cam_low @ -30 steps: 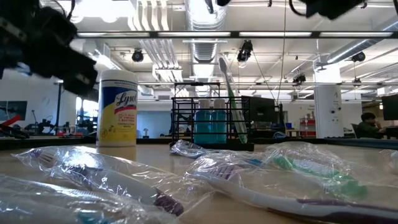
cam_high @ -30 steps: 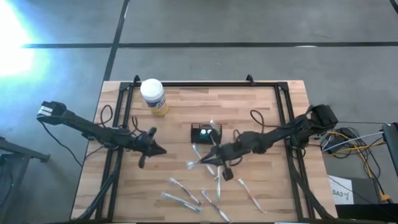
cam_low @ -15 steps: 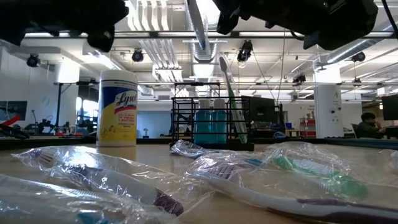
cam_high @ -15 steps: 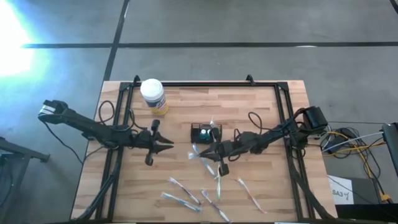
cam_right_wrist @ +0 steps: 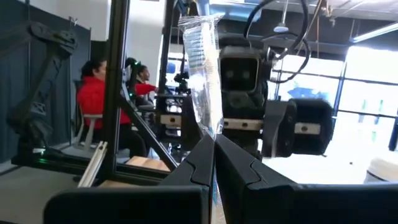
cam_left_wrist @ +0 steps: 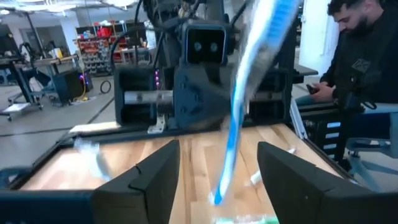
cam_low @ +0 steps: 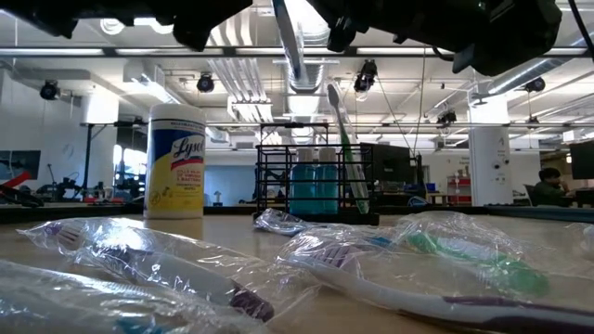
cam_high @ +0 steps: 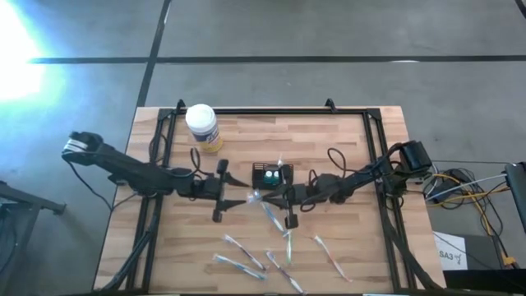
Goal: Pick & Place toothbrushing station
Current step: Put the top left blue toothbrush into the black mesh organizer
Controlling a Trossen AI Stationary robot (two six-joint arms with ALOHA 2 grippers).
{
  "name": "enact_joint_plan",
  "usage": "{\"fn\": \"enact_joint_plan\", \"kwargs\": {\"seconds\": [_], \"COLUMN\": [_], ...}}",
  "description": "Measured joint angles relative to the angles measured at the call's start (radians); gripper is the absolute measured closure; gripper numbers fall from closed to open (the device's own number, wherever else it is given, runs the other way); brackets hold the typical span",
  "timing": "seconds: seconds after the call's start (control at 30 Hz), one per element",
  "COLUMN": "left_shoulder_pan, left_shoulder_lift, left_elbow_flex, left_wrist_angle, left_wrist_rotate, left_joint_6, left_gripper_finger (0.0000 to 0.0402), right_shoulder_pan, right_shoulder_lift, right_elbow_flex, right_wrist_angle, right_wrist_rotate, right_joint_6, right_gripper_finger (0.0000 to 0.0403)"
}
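Quick look from the high view. Found the toothbrushing station point(cam_high: 272, 174) sitting just 12 o'clock of the middle of the table point(cam_high: 345, 148), flat on the wood and touched by nothing.

Looks like a black open-wire box in the low view, so probably light and stiff, and likely to skid or tip if nudged from one side. Would go for the top rim or an outer wall, squeezed across the narrow way, and lift it dead level so nothing inside flops over.

Inside the station: two teal cylinders point(cam_low: 311, 184) side by side, plus one green-handled toothbrush point(cam_low: 345, 148) standing up and leaning a little. Can't tell which compartment holds what. Can't tell what's inside the white-lidded yellow jar point(cam_high: 202, 126) up at 10 o'clock either, with that lid on.

Right gripper point(cam_high: 265, 196) hanging just 6 o'clock of the station, fingers point(cam_right_wrist: 193, 168) pressed together, pinching a wrapped toothbrush point(cam_right_wrist: 202, 74). Guessing featherweight, stiff handle, slick crinkly plastic, so easy to let swivel. Better pinched on the handle than on loose wrapper.

Left gripper point(cam_high: 233, 191) right at 9 o'clock of the right one, facing it, fingers point(cam_left_wrist: 149, 180) spread wide on either side of that same brush, not touching it as far as the left wrist view shows.

More wrapped brushes point(cam_high: 244, 247) scattered down at 6 o'clock, the nearest one reaching close to the station.
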Motion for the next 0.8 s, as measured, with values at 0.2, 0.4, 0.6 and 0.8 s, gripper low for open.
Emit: {"fn": "enact_joint_plan", "kwargs": {"seconds": [0.2,0.4,0.6,0.8], "left_shoulder_pan": [0.000,0.001,0.000,0.000], "left_shoulder_lift": [0.048,0.076,0.118,0.140], "left_elbow_flex": [0.053,0.057,0.059,0.078], "left_wrist_angle": [0.049,0.105,0.173,0.175], "left_wrist_rotate": [0.029,0.030,0.060,0.068], "left_joint_6": [0.000,-0.019,-0.024,-0.026], "left_gripper_finger": [0.0188,0.0200,0.0209,0.0209], "right_shoulder_pan": [0.000,0.000,0.001,0.001], "right_shoulder_lift": [0.000,0.000,0.000,0.000], "right_elbow_flex": [0.000,0.000,0.000,0.000], "right_wrist_angle": [0.000,0.002,0.002,0.002], "right_wrist_rotate": [0.003,0.003,0.028,0.029], "right_joint_6": [-0.013,-0.013,-0.013,-0.013], "right_gripper_finger": [0.0394,0.0394,0.0394,0.0394]}}
